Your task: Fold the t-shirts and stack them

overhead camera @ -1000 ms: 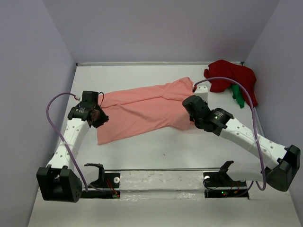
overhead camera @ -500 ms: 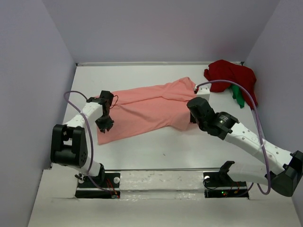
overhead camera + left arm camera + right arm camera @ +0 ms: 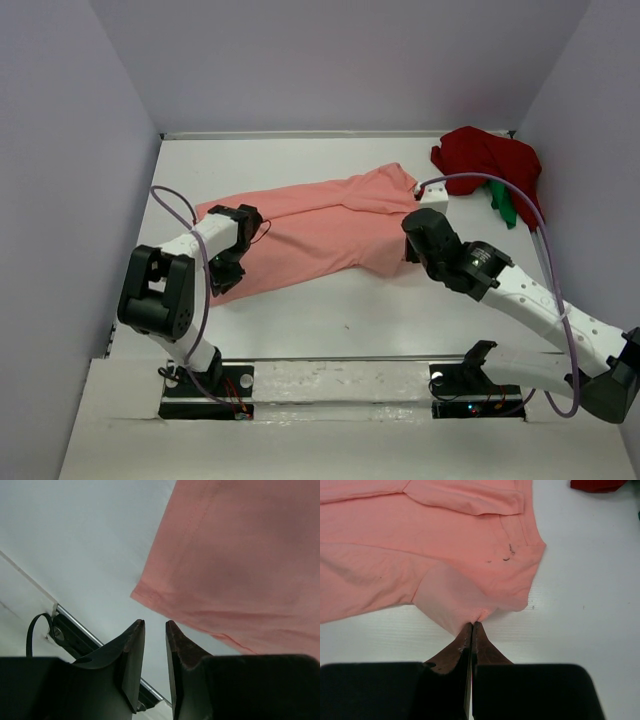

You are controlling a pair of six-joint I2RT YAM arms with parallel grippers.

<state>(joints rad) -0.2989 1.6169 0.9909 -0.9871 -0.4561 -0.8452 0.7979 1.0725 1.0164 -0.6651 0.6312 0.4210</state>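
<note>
A salmon-pink t-shirt (image 3: 310, 225) lies spread across the middle of the table. My right gripper (image 3: 472, 624) is shut on a pinch of its near right edge, and the cloth puckers at the fingertips; in the top view this gripper (image 3: 408, 255) sits at the shirt's right end. My left gripper (image 3: 155, 625) hovers just off the shirt's near left corner (image 3: 137, 592), jaws slightly apart with only bare table between them. In the top view the left gripper (image 3: 222, 275) is at the shirt's left end. A dark red t-shirt (image 3: 490, 160) lies bunched at the back right, with a green one (image 3: 503, 205) poking out beneath it.
Lilac walls close in the white table (image 3: 330, 320) on the left, back and right. A metal rail (image 3: 75, 630) with a black cable runs along the near edge beside the left gripper. The dark red cloth (image 3: 595, 484) shows at the top edge of the right wrist view.
The left arm has folded its elbow inward and its gripper has shifted nearer, to the shirt's near left corner. The right arm has edged slightly right, still pinching the shirt.
</note>
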